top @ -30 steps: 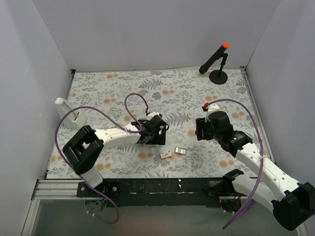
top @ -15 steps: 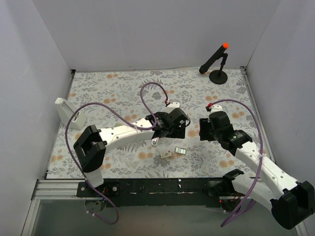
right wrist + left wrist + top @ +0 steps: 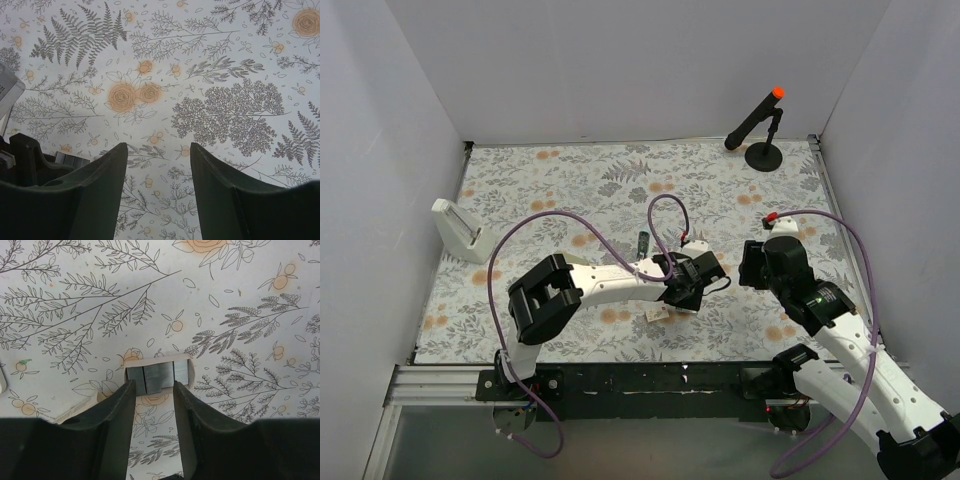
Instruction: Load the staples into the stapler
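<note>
In the left wrist view the staples (image 3: pixel 159 377) show as grey rows in a small beige-rimmed tray on the floral table. My left gripper (image 3: pixel 153 390) hangs right over the tray's near edge. Its jaws are open a narrow gap, one tip near each end of the rows, with nothing between them. In the top view this gripper (image 3: pixel 688 297) covers the tray. The small beige box (image 3: pixel 656 313) lies just left of it. A white stand-like object is at the table's far left. My right gripper (image 3: pixel 159 150) is open over bare table, to the right (image 3: pixel 752 265).
A black stand with an orange-tipped rod (image 3: pixel 760 125) is at the back right corner. A small dark object (image 3: pixel 643 240) lies behind the left arm's forearm. Purple cables loop above both arms. White walls enclose the table on three sides.
My left arm swung right from mid-table to over the staples tray, and its jaws narrowed a lot. My right arm drew back slightly to the right.
</note>
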Robot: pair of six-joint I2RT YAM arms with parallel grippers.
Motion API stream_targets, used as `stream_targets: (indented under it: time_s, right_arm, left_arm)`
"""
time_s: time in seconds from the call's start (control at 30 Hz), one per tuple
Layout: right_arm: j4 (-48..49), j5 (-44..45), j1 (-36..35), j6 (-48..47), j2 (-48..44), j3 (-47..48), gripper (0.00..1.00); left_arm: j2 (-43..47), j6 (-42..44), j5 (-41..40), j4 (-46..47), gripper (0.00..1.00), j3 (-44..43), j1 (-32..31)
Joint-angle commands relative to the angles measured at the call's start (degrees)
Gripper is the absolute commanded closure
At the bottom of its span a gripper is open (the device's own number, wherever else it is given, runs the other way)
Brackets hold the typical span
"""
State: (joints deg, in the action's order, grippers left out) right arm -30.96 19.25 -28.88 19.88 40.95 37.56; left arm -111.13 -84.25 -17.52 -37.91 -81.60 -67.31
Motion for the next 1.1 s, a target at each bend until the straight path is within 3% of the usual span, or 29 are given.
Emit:
stream_targets:
  time_s: [0.0,0.13,0.27,1.07]
  right_arm:
    - [-1.6,1.5,0.3,0.9,-1.3,-0.6,0.4]
    - [-1.7,1.5,0.3,1.0,-2.2,-0.8,0.39]
    - [-1.7,1.4,0.3,1.0,-2.2,-0.9,0.39]
    - [-1.0,1.5,0.4,0.9,-1.7,-1.8,0.4]
  left_arm:
    - [-0.2,-1.3,-2.3,-0.4,0.67,-2.0,-0.4]
    - [-1.5,-0.7,-1.8,-0.6,0.78,-2.6,-0.5]
    - [-2.0,-0.7,-1.7,-0.8,0.79,-2.8,-0.5]
    - [-4.7,-0.8,-2.1,-5.3,0.73,-4.4,-1.0]
